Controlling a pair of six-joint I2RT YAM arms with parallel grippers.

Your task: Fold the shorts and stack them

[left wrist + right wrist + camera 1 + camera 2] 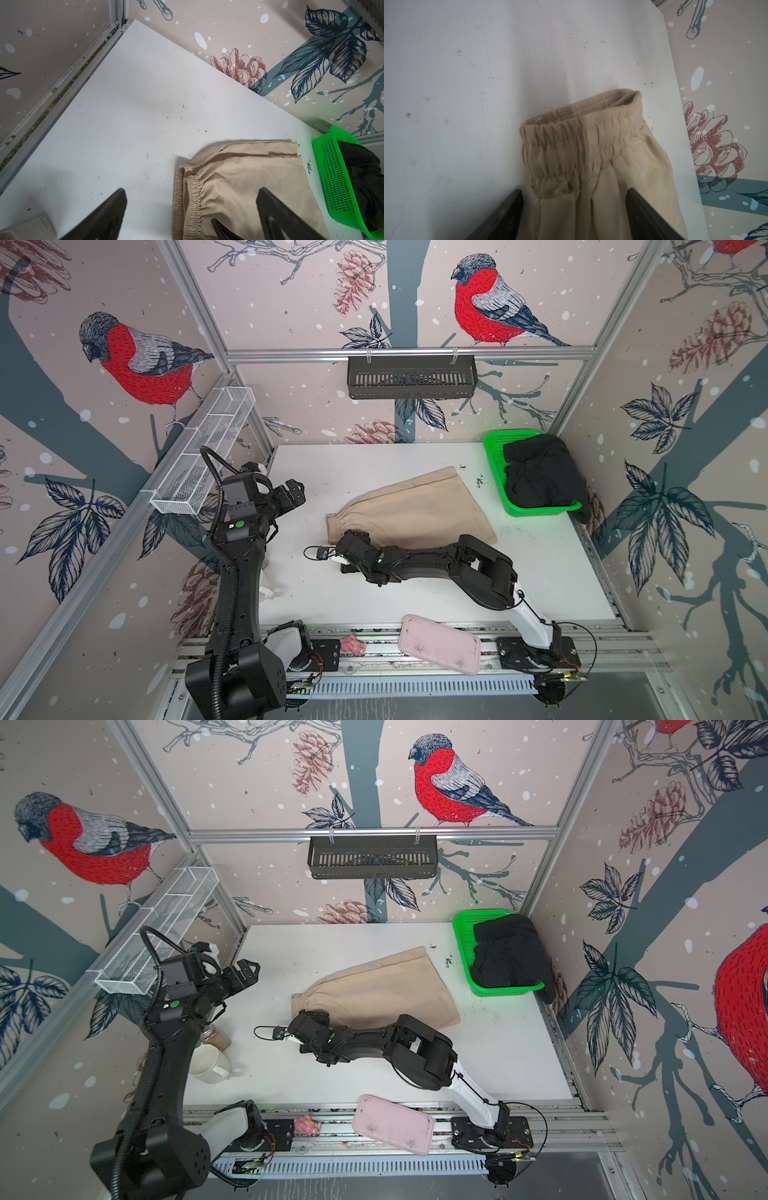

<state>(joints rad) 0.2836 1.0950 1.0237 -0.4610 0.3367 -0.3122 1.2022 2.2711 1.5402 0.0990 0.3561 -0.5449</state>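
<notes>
I saw left gripper (192, 190) wide; right gripper (575, 190) jaws apart, straddling beige shorts (411, 506) by waistband (581, 128); black shorts (540, 477) sat in basket (494, 466).

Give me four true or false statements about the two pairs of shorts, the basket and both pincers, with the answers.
1. The black shorts lie in the green basket. True.
2. The beige shorts are in that basket too. False: they lie folded on the white table, apart from the basket.
3. The left pincer is open and holds nothing. True.
4. The right pincer is at the beige shorts' leg hem. False: its fingers stand either side of the cloth at the gathered waistband end.
</notes>
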